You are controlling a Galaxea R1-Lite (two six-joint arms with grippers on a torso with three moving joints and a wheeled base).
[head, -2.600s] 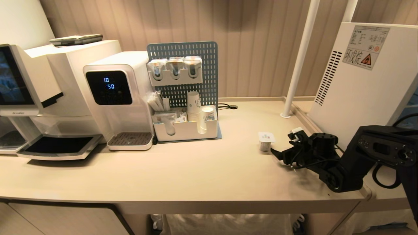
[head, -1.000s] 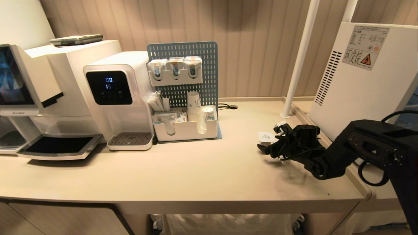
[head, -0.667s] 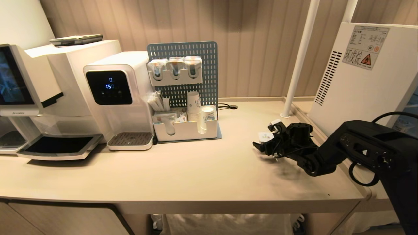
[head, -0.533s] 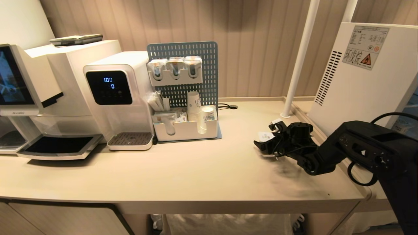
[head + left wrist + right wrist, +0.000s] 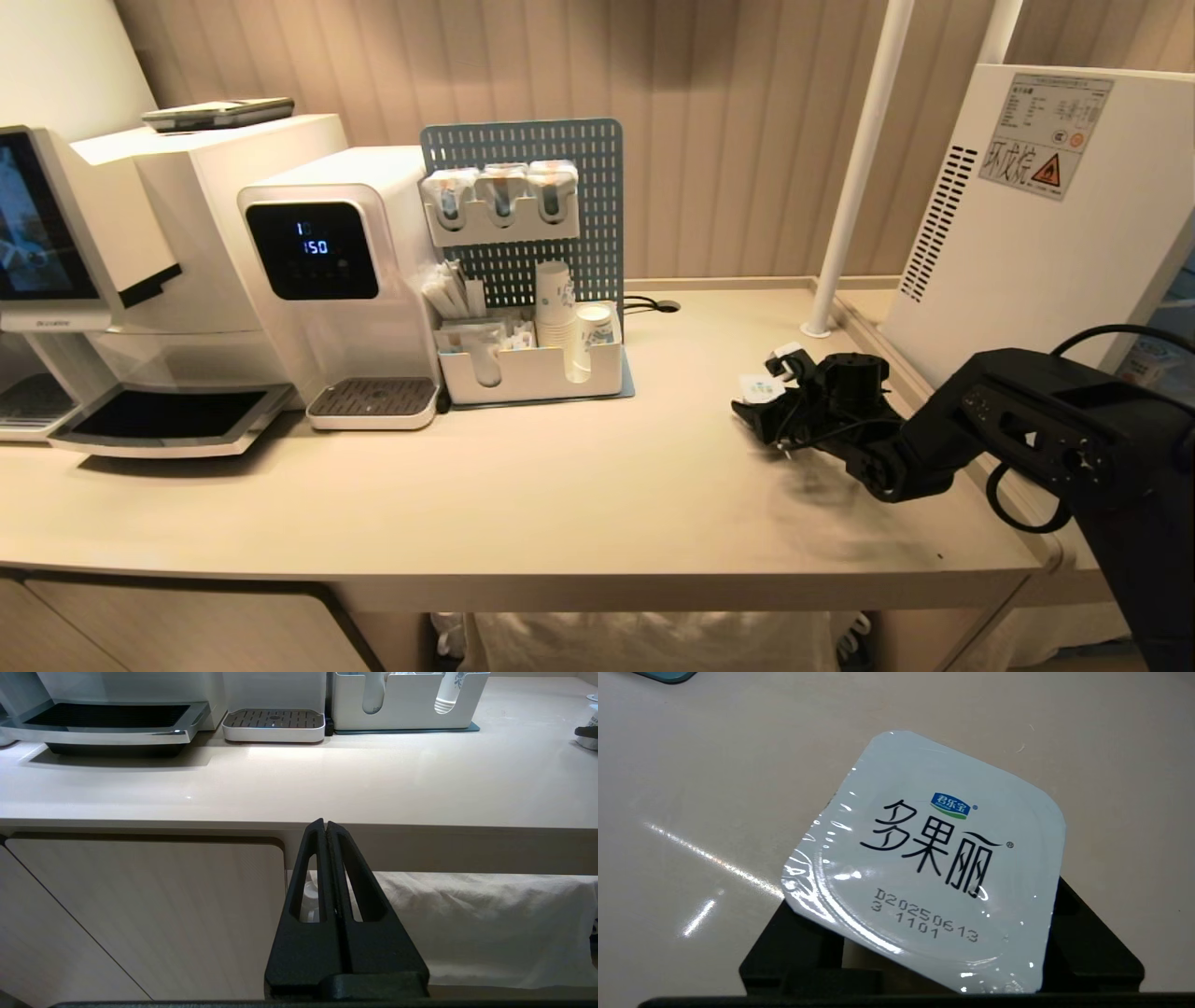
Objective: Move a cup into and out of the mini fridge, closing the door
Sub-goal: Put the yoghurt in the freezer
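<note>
Looks like the pickup step: right claw (image 5: 767, 411) sits around the cup (image 5: 924, 868), can't tell if it's clamped yet, so next it needs a firm squeeze, then a lift toward the fridge (image 5: 1036, 233).

I count one sealed white foil-lidded cup (image 5: 924, 877) on my beige table (image 5: 560, 485), one white boxy mini fridge (image 5: 1036, 243), one white water dispenser with a black display (image 5: 327, 271), one blue perforated organiser board (image 5: 523, 205), three sachet-filled holders (image 5: 501, 198) on it, and two white poles (image 5: 859, 168).
</note>
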